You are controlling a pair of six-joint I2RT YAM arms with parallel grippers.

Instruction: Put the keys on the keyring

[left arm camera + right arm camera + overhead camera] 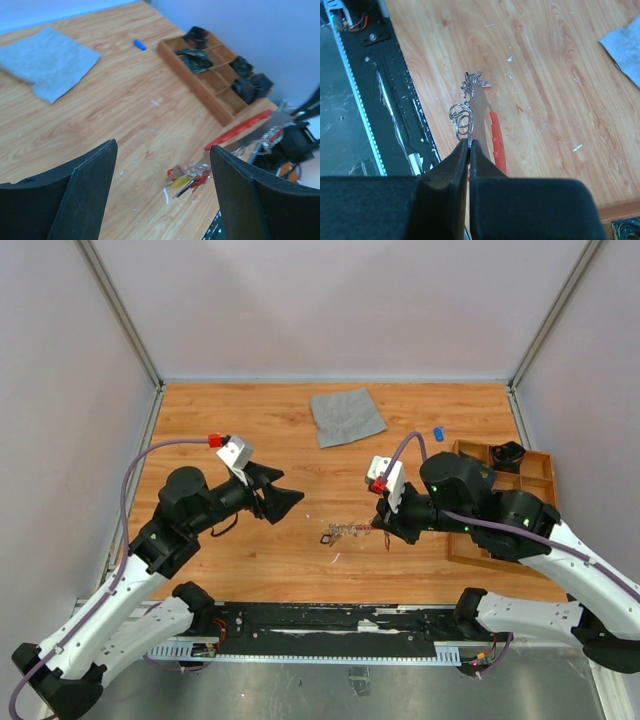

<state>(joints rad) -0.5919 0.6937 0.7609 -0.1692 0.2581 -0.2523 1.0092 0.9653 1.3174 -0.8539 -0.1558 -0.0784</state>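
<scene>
- The keyring point(497, 141) is a red oval loop seen edge-on. It is pinched at its near end between the right fingers point(464, 153), which are pressed shut on it with no gap showing.
- In the overhead view it sits a little toward 5 o'clock from the bench middle, with its free end pointing to 9 o'clock.
- Thin silvery chain rings point(462, 120) bunch against the loop just ahead of the fingertips.
- The keys point(345, 531) hang in a small tangled bunch in the air, high over the bench point(250, 560), at the loop's free end, just toward 9 o'clock from the right fingers.
- The left wrist view shows red and yellow heads in the bunch. Whether any key is already threaded onto the loop cannot be told.
- In that view the loop slants, its lower end close to the bunch. Whether it touches the wood cannot be told.
- The left fingers point(288, 498) are spread wide and hold nothing. They are toward 10 o'clock from the keys, clear of them and pointing at them.
- A grey cloth point(347, 415) lies flat at 12 o'clock on the bench, well apart from the keys.
- A small blue piece point(438, 433) lies toward 1 o'clock, near the far corner of the tray.
- A wooden compartment tray point(535, 462) sits at the 3 o'clock edge, with dark items in several of its cells.
</scene>
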